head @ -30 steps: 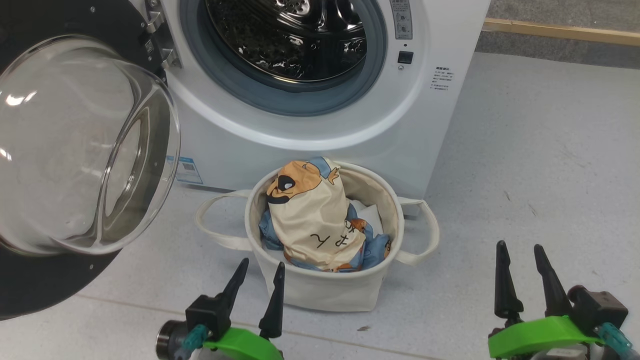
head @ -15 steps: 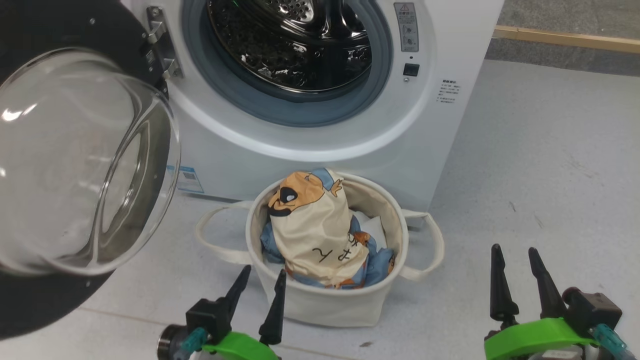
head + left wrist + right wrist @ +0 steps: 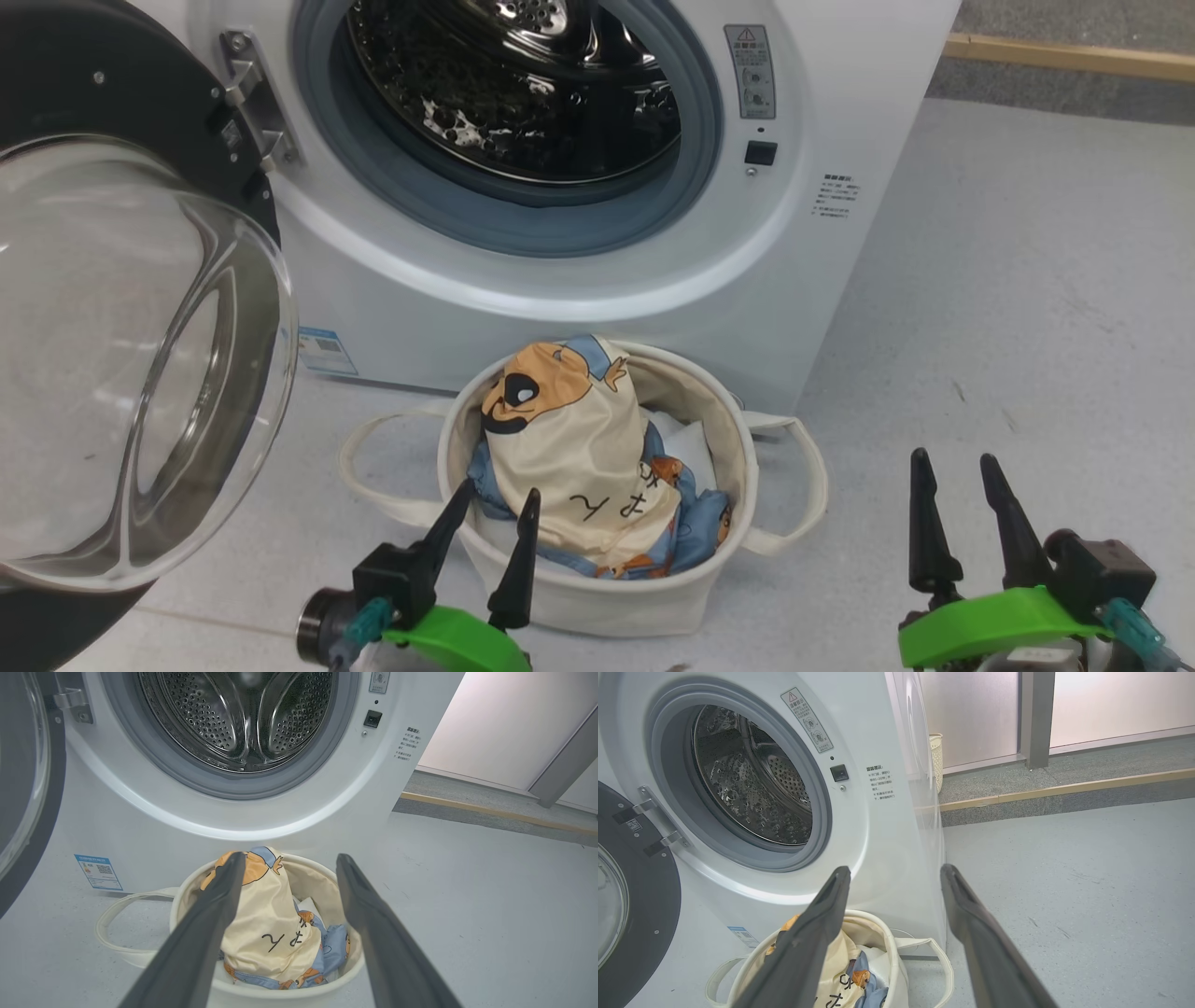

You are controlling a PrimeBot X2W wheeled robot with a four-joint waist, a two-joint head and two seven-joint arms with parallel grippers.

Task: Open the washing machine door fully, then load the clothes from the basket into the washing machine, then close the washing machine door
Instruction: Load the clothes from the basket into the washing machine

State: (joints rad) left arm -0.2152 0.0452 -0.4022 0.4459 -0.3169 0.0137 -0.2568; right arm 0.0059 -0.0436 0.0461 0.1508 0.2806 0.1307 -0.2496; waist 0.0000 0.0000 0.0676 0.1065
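The boxy white washing machine is showing a grey rubber gasket; its round door is showing a glossy black rim. In the off-white canvas basket, a cream garment is displaying an orange-brown bear face and black marks, over light blue cloth.

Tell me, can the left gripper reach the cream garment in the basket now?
Probably yes. The left gripper is open, close to the basket, and the cream garment lies on top of the pile, with nothing covering it.

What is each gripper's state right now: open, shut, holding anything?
Left gripper: open, holding nothing.
Right gripper: open, holding nothing.
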